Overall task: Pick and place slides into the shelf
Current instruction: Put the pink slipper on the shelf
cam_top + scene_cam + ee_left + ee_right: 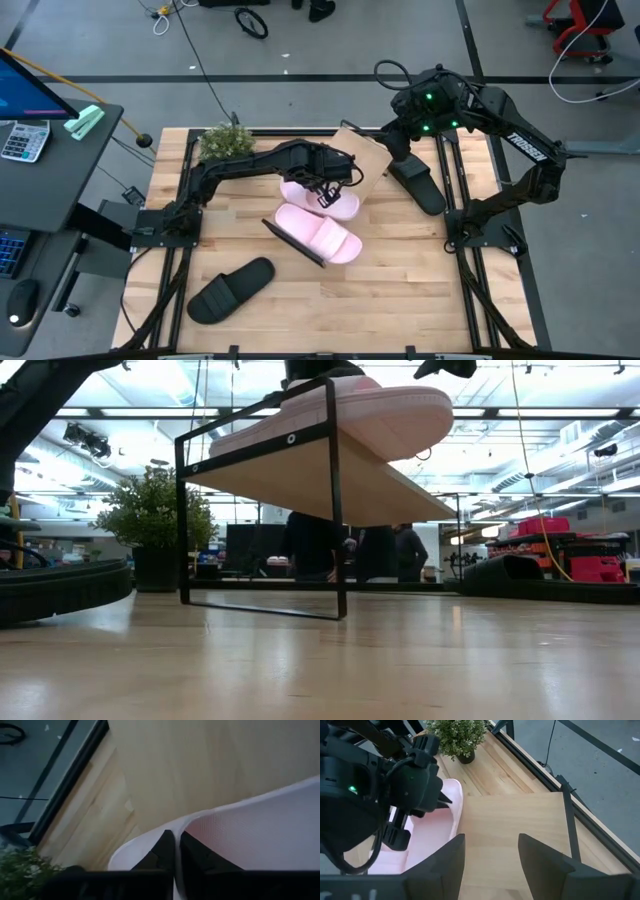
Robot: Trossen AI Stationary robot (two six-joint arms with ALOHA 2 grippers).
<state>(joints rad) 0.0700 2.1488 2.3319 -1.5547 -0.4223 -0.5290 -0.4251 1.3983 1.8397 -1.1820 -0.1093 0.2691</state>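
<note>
Left end effector (328,192) pinched shut on pink slide (335,203), frame centre on shelf (365,152); right end effector (490,851) open, empty, upper right.

right pincer (491,851) open over shelf (520,825), pink slide (432,837)

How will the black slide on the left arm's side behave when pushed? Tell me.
The black slide lies flat on its sole, so it would probably skid rather than roll or tip. Its thick, moulded look suggests light weight. The matte surface may drag on the wooden table.
</note>
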